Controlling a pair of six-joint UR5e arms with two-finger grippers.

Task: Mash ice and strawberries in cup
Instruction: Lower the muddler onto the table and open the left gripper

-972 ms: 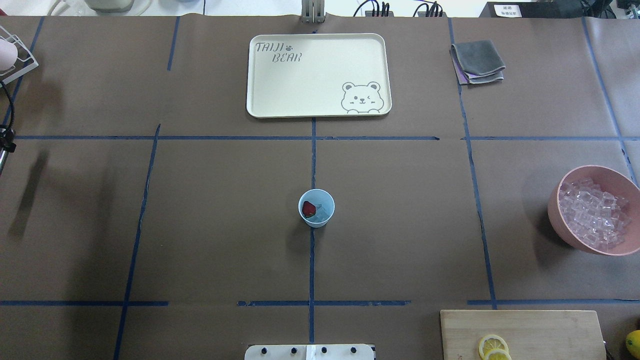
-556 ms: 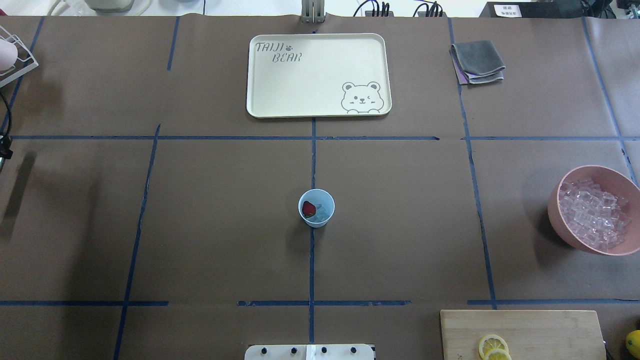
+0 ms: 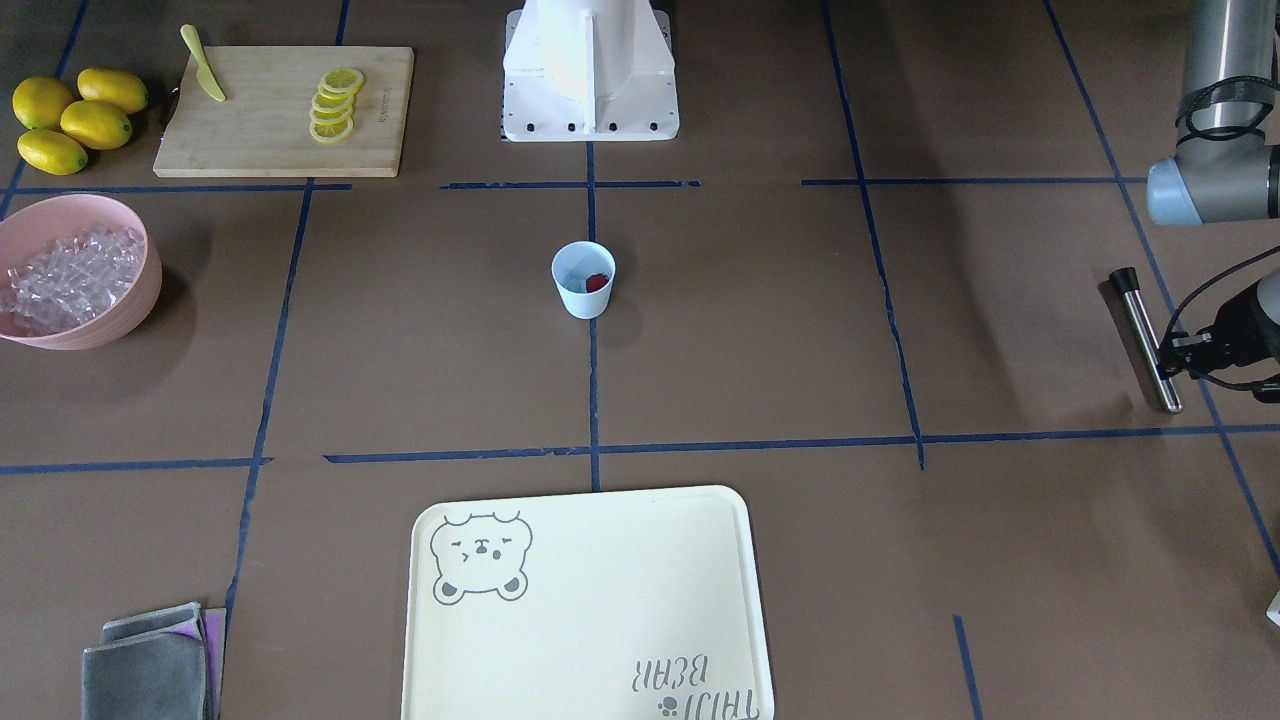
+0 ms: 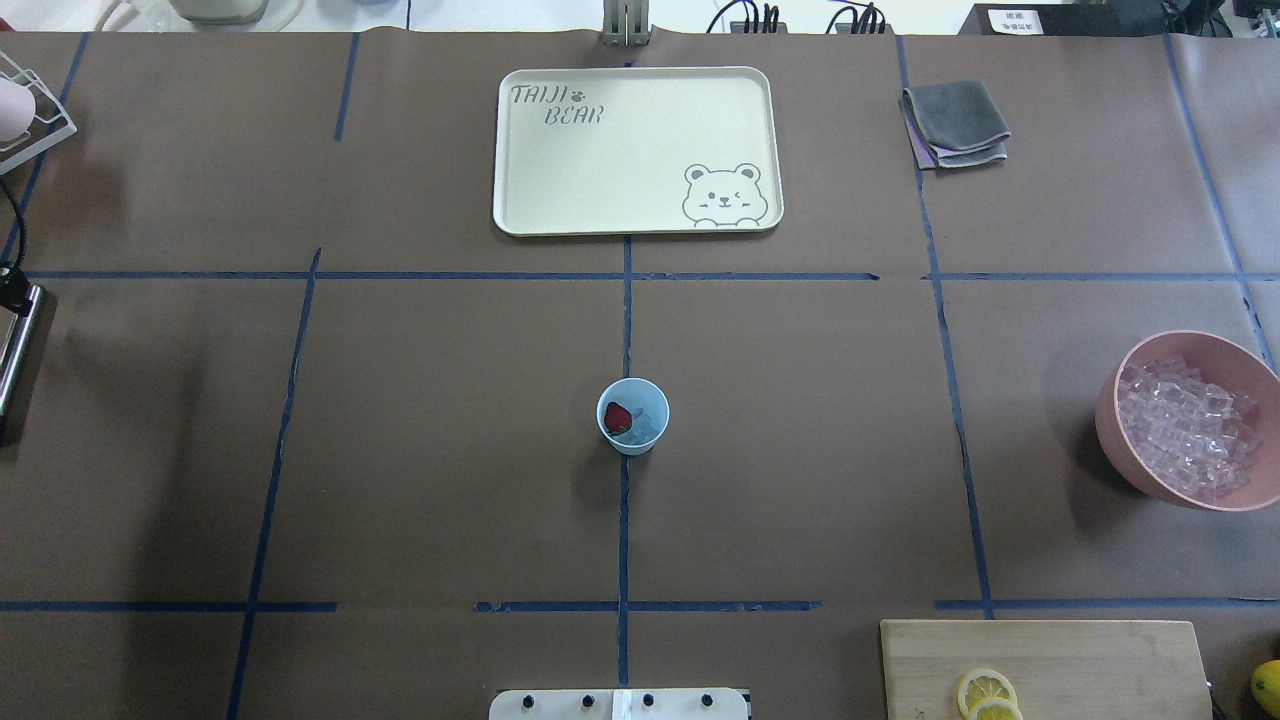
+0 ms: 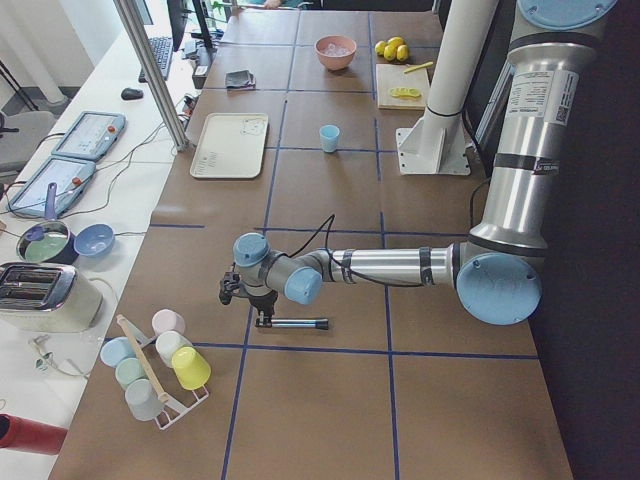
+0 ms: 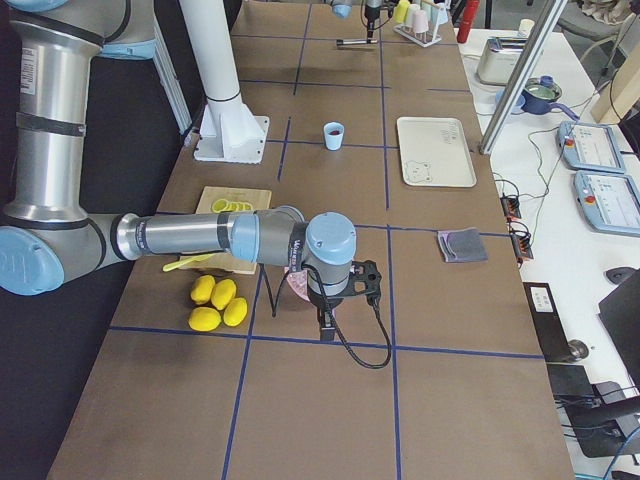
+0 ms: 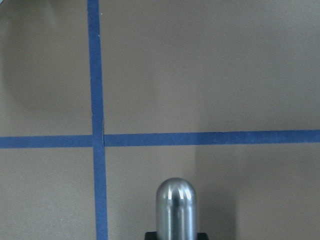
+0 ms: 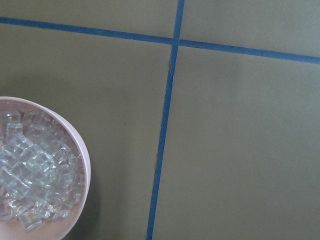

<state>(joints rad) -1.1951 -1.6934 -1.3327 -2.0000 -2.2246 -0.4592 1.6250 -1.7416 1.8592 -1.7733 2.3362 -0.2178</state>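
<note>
The loading looks done. The small light blue plastic cup point(image 3: 580, 300) stands at the centre of the brown-papered bench point(image 4: 450, 450), in mid-frame of the overhead view. Inside it are the tiny red strawberry point(image 4: 617, 417) and a few clear ice cubes point(image 4: 647, 426). The berry appears whole, so I judge that mashing has not begun. What remains is bringing the tool over, standing it upright in the cup, and pressing.

The tool is a slim polished steel muddler point(image 3: 1140, 320) with a black tip. It sits at the right edge of the front-facing view, well apart from the cup. The left gripper point(image 3: 1172, 352) is opening around it near its bare steel end, and the rod lies level. I cannot tell whether it touches the paper. In the left side view the left arm's forearm stretches out nearly flat, with the wrist bent downward.

The right gripper point(image 6: 325, 322) points down beside the big pink bowl point(image 4: 1110, 430) of spare cubes. Whether its jaws are parted I cannot tell.
</note>
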